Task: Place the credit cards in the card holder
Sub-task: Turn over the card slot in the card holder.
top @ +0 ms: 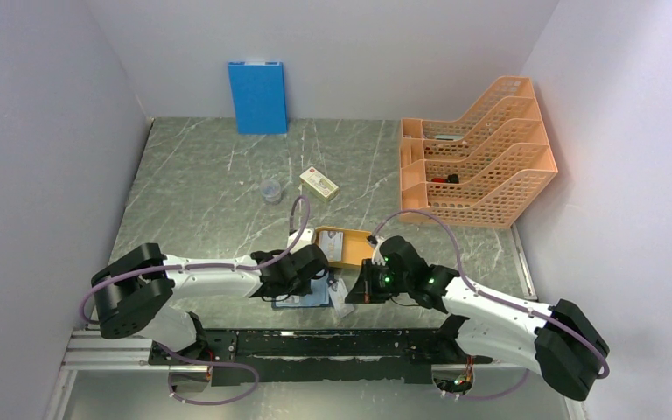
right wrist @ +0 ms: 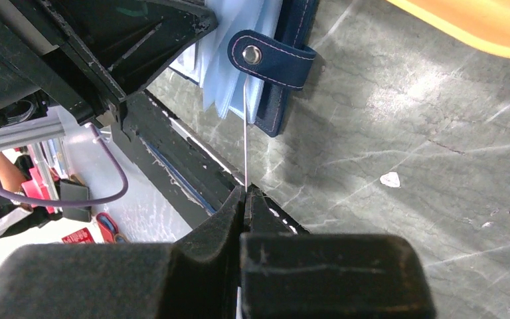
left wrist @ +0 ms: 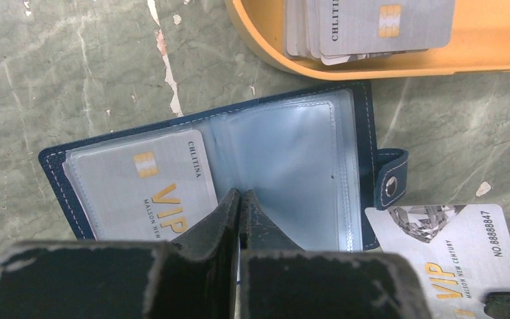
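Note:
The navy card holder (left wrist: 372, 143) lies open on the table, clear sleeves up. One VIP credit card (left wrist: 139, 193) sits in its left sleeve. My left gripper (left wrist: 240, 194) is shut, its tips down on the sleeves at the fold; whether a sleeve leaf is pinched I cannot tell. My right gripper (right wrist: 244, 189) is shut on another credit card (right wrist: 246, 133), seen edge-on. That held card (left wrist: 451, 252) lies just right of the holder, below the snap tab (right wrist: 270, 58). Several more cards (left wrist: 372, 26) are stacked in the orange tray (left wrist: 265, 50). From above, only my left gripper is over the holder (top: 308, 298); the right one is to the right of it.
The orange tray (top: 350, 258) lies just beyond the holder. Farther back are a cream box (top: 318, 184) and a small clear cup (top: 270, 190). A blue folder (top: 257, 96) leans on the back wall. An orange file rack (top: 481, 162) fills the back right.

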Controlling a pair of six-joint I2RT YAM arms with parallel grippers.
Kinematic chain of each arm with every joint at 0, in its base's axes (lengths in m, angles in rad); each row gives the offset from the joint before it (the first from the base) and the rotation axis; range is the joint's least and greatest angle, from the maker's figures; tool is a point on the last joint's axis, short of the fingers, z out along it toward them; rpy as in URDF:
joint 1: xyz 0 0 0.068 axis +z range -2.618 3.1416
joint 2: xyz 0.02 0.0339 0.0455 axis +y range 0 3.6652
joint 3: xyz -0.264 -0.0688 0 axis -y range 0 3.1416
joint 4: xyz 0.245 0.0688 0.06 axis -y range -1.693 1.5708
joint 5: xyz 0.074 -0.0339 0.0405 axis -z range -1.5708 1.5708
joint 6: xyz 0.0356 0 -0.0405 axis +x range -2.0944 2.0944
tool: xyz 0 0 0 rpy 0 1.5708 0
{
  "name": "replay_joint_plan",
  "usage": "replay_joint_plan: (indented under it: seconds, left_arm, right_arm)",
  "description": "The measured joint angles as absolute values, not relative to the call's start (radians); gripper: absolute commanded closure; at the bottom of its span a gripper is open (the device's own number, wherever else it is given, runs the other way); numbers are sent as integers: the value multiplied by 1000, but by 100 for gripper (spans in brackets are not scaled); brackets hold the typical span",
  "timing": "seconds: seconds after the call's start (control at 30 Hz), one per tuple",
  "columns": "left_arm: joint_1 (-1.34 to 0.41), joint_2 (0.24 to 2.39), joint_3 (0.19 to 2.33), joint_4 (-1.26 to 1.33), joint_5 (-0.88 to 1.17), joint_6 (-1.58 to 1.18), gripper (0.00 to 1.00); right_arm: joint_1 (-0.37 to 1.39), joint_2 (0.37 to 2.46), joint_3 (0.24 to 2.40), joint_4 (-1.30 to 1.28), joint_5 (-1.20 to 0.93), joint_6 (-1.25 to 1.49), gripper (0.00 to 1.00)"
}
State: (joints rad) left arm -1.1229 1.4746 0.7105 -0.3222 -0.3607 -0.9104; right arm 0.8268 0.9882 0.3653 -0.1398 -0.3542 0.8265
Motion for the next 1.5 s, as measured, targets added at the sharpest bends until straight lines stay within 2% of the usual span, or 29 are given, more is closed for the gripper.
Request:
replay_joint_plan:
  seconds: [0.97, 1.43, 1.5]
  left_arm:
    - [-1123, 1464, 691, -303, -366, -932, 95]
    - [-1123, 1457, 683, -297, -366, -940, 95]
    - [-1123, 1456, 682, -297, -366, -940, 91]
  right_arm:
    - [827, 1010, 374, -70, -397, 860, 100]
    - [838, 1115, 374, 28, -452, 890, 100]
    - [841, 1132, 374, 46, -460, 894, 100]
